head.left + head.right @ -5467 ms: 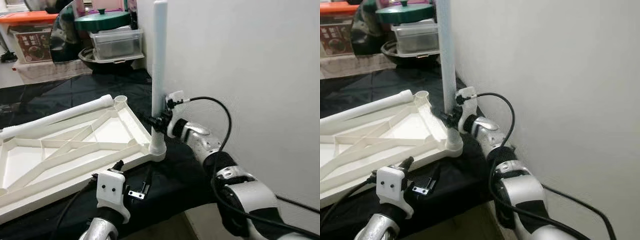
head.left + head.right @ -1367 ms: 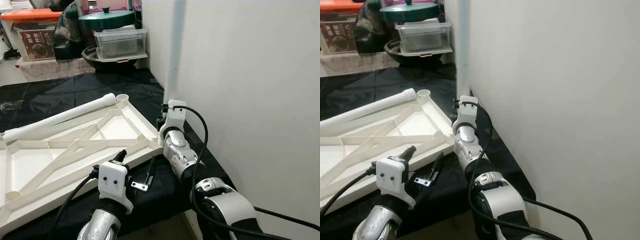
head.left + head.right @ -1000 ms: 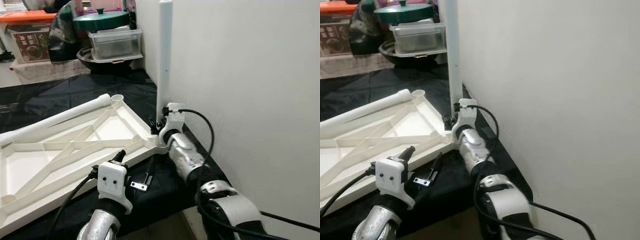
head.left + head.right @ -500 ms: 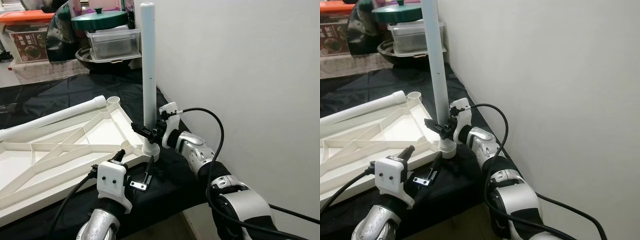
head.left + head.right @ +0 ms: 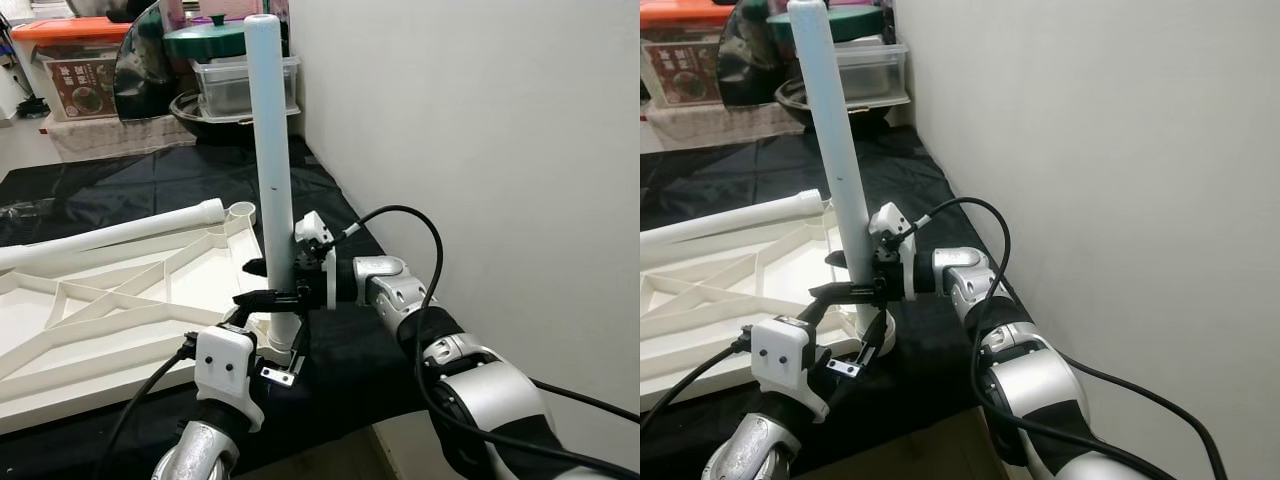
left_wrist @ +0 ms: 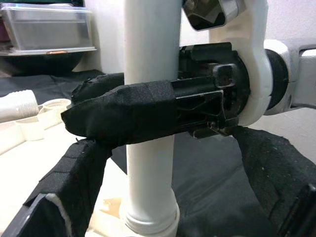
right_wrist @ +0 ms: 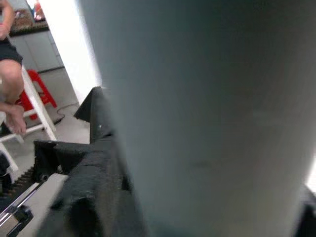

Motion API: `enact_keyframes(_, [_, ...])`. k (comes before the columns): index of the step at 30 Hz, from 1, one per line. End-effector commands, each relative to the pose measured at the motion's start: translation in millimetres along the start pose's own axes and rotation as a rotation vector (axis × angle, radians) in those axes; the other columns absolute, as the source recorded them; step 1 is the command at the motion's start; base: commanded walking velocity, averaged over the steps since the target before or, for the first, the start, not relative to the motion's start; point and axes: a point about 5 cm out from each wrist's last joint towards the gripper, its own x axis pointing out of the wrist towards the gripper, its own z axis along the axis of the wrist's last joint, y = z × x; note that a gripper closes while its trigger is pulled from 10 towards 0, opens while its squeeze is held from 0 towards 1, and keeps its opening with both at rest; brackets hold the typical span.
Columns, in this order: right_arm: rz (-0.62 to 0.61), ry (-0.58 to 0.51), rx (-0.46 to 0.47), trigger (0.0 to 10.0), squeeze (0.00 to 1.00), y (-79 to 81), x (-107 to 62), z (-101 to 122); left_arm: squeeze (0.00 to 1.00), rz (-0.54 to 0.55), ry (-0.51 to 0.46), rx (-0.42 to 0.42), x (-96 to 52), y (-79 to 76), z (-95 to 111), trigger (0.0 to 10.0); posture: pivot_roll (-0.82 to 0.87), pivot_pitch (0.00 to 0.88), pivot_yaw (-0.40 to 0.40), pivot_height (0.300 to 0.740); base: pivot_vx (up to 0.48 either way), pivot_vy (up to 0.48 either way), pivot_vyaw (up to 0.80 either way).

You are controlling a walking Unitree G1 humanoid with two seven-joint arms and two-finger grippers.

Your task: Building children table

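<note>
The white table top (image 5: 120,300) lies upside down on black cloth. One white leg (image 5: 272,180) stands upright in its near corner socket (image 6: 148,219). My right gripper (image 5: 262,283) is shut on this leg low down, its black fingers (image 6: 123,111) wrapped across the tube. Just in front of the socket, my left gripper (image 5: 268,335) is open, its fingers (image 6: 79,177) spread on either side of the leg's base without touching it. A second leg (image 5: 120,232) lies along the far edge of the table top, beside another corner socket (image 5: 241,210).
A white wall (image 5: 480,150) rises close on the right. Plastic containers and a green lid (image 5: 245,80) are stacked at the back, with an orange-lidded box (image 5: 75,70) to their left. A person (image 7: 10,94) sits by a red stool in the right wrist view.
My right gripper has swung around the upright leg toward my left, still gripping it. The leg stays in the corner socket. The head view has shifted as well.
</note>
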Motion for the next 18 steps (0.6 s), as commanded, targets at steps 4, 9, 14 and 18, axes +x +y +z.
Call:
enact_keyframes(4, [-0.002,0.035,-0.016,0.0,0.0,3.0,12.2,-3.8,0.0,0.002,0.01,0.001,-0.7,0.1,-1.2,10.0,0.02,0.0,-0.028,0.74,0.0,0.0,0.0])
enact_keyframes(9, [-0.189,0.048,-0.032,0.0,0.0,-5.2,13.8,-7.4,0.0,0.0,0.01,0.001,-0.7,-0.1,-1.5,10.0,0.02,0.0,-0.028,0.74,0.0,0.0,0.0])
enact_keyframes(14, [-0.593,0.065,0.006,0.0,0.0,-23.3,6.1,-14.5,0.0,0.004,0.013,0.003,-0.7,0.7,-2.9,10.0,0.02,0.0,-0.02,0.74,0.0,0.0,0.0])
enact_keyframes(18, [-0.925,0.051,0.092,0.0,0.0,-35.5,-8.3,-20.3,0.0,0.014,0.016,0.006,-1.6,1.9,-4.0,10.0,0.01,0.0,-0.018,0.74,0.0,0.0,0.0])
